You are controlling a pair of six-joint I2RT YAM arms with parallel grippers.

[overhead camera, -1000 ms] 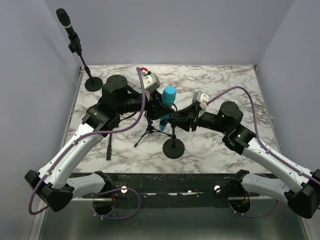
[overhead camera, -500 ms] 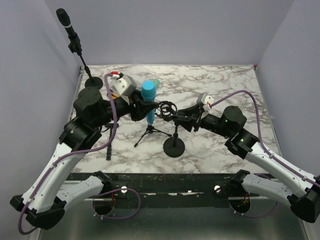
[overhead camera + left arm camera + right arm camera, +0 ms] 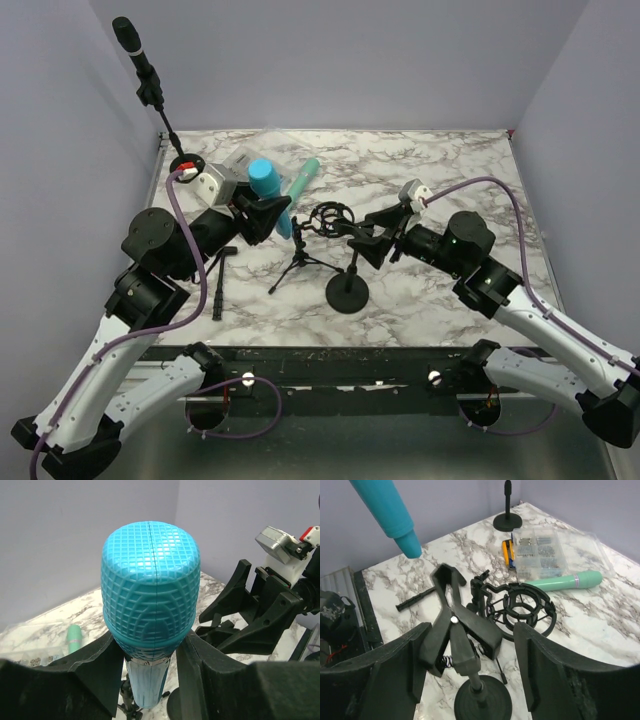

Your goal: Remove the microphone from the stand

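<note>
A bright blue microphone (image 3: pixel 150 575) with a gridded head is held upright in my left gripper (image 3: pixel 150 662), which is shut on its body just below the head. In the top view the left gripper (image 3: pixel 268 213) and the microphone (image 3: pixel 262 178) hang over the table's left middle, apart from the stand. The stand (image 3: pixel 347 294) has a round black base and a spring clip (image 3: pixel 455 625) on top, and the clip holds nothing. My right gripper (image 3: pixel 470 652) is open, with one finger on each side of that clip. The microphone's tail (image 3: pixel 395 515) shows at the upper left of the right wrist view.
A small tripod (image 3: pixel 300 263) carrying an empty ring mount (image 3: pixel 327 215) stands just left of the stand. Behind lie a green microphone (image 3: pixel 303 178) and a clear parts box (image 3: pixel 539 553). A black microphone on a tall stand (image 3: pixel 150 85) is at the back left. A black rod (image 3: pixel 218 290) lies near the front left.
My left gripper has carried the blue microphone out of the clip, to the left and back. My right gripper has opened and let go of the clip, drawing back slightly to the right.
</note>
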